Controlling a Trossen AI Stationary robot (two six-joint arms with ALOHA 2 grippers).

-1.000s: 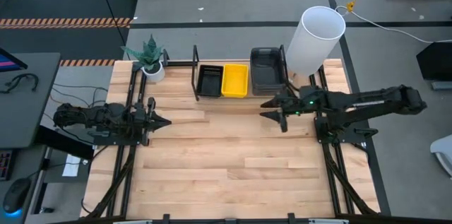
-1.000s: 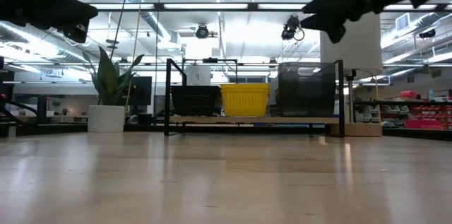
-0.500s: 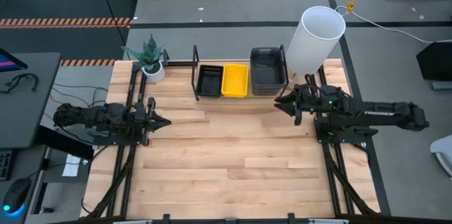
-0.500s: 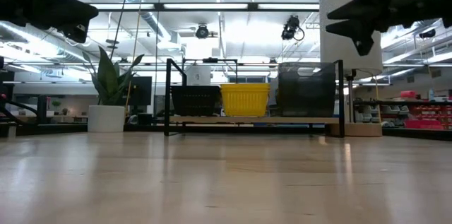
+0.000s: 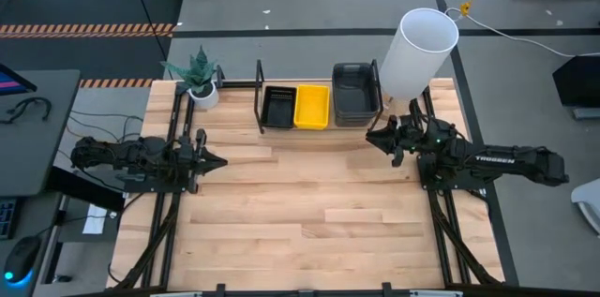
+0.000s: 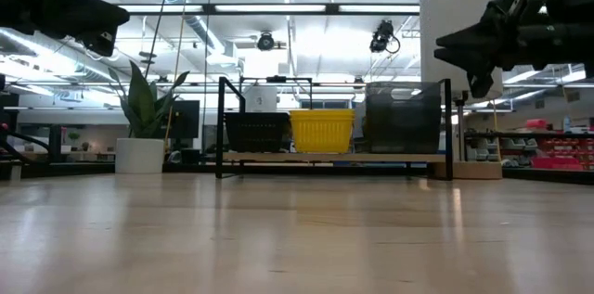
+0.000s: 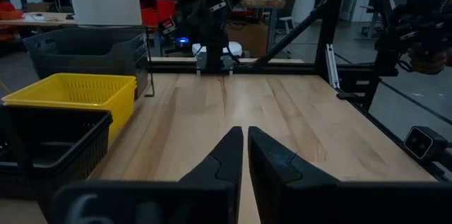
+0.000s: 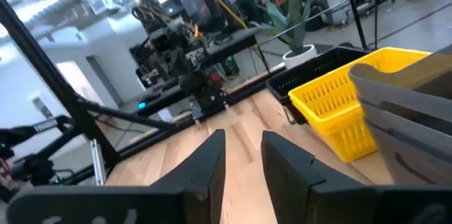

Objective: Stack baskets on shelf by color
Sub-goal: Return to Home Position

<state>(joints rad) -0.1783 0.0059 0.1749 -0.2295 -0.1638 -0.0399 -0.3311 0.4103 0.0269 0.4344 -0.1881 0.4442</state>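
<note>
We see the wide wooden table (image 5: 300, 213) with one dark arm drawn back at each side. The left arm lies along the left edge, and the left gripper (image 5: 219, 160) points inward, raised well above the boards, with its fingers (image 7: 229, 155) together and only a thin slit between them. The right arm lies along the right edge. The right gripper (image 5: 370, 136) hangs in the air just near of the shelf's right end, clear of everything, with its fingers (image 8: 209, 155) a little apart and nothing between them. The shelf (image 6: 390, 157) runs along the far edge of the table, a narrow light board between black uprights. A tall white cylinder (image 5: 419, 53) stands just right of it, at the far right corner. On the board the dark grey baskets (image 5: 354, 94) sit at the right end, the biggest pile. The yellow baskets (image 5: 312, 107) sit in the middle, close beside the grey ones with a slim gap between them. The black baskets (image 5: 278, 107) sit at the left end, against the yellow ones. Each colour seems to be nested into a single pile, though we cannot count the layers from these views. A small potted plant (image 5: 199, 74) stands at the far left corner, just left of the shelf.
</note>
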